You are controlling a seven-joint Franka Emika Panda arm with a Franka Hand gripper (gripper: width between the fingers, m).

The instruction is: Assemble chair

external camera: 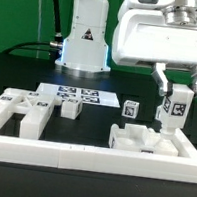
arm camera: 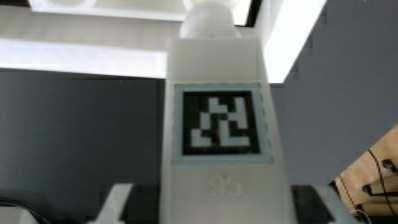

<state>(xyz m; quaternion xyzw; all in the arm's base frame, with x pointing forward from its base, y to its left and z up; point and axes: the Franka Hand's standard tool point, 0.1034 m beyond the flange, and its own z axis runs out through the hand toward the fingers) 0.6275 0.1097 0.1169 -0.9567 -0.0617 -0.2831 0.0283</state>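
At the frame's right the fingers [external camera: 163, 79] are clenched on 1 white chair leg [external camera: 174, 106], held upright. It hangs just above the chair part [external camera: 141, 141] on the bench [external camera: 88, 125] at lower right, likely so it can push straight down.

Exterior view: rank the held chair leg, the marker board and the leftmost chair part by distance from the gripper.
1. Chair leg, gripped in the gripper, exterior view's right.
2. Marker board, mid-table.
3. Leftmost chair part, exterior view's far left.
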